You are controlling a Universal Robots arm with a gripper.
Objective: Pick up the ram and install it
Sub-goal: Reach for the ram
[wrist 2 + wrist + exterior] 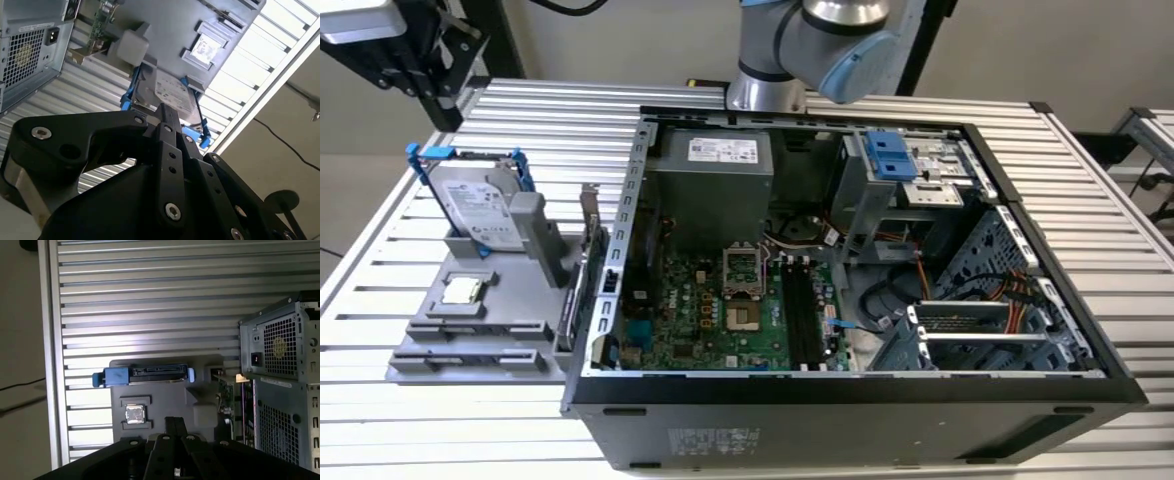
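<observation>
An expansion card stands on edge at the side of the grey fixture point(467, 335) nearest the case. Both wrist views show this card as a narrow green board point(223, 390) point(101, 17) beside the case's rear panel. My gripper point(175, 424) point(166, 112) hangs well above the fixture, apart from the ram. Its black fingers are pressed together with nothing between them. The black memory slots point(803, 310) lie on the motherboard inside the open computer case point(854, 385), to the exterior view's right of the CPU socket.
On the fixture stand a silver hard drive with blue brackets point(478, 205) point(145, 375) and a small square CPU chip point(463, 290) point(134, 413). The slatted aluminium table point(374, 420) carries everything. The arm's base point(767, 90) rises behind the case. Cables and drive cages crowd the case's right half.
</observation>
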